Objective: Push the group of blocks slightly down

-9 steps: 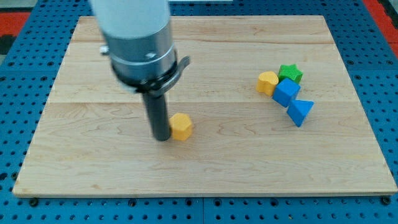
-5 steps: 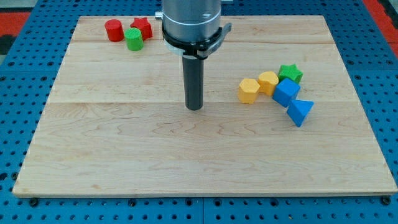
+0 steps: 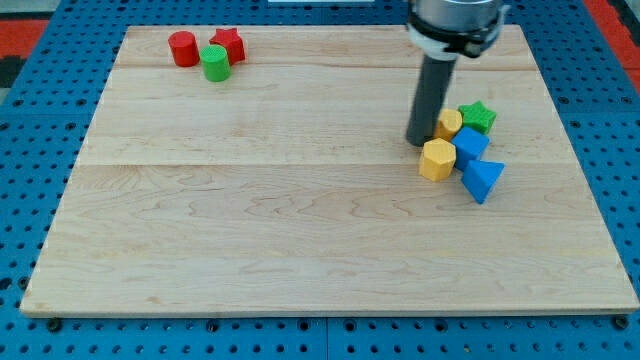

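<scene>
A group of blocks sits at the view's right: a yellow hexagonal block (image 3: 437, 159), a yellow rounded block (image 3: 449, 123), a green star block (image 3: 478, 116), a blue cube-like block (image 3: 470, 146) and a blue triangular block (image 3: 484, 180). They touch one another. My tip (image 3: 418, 142) stands on the board just left of the yellow rounded block and just above the yellow hexagonal block, close to or touching both.
A red cylinder (image 3: 182, 48), a green cylinder (image 3: 214, 62) and a red star block (image 3: 229, 44) sit together at the view's top left of the wooden board (image 3: 300, 230). Blue pegboard surrounds the board.
My tip has moved right and up to the group. The yellow hexagonal block went from the board's middle to the group and now sits lower, under the yellow rounded block.
</scene>
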Controlling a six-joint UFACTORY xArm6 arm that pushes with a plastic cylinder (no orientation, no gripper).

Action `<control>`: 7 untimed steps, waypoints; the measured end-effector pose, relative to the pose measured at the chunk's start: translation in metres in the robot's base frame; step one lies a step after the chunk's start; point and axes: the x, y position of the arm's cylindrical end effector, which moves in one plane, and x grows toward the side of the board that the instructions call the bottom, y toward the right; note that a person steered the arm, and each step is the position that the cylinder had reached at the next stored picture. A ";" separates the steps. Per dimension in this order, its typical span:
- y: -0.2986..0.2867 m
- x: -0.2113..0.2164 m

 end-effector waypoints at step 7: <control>0.047 -0.048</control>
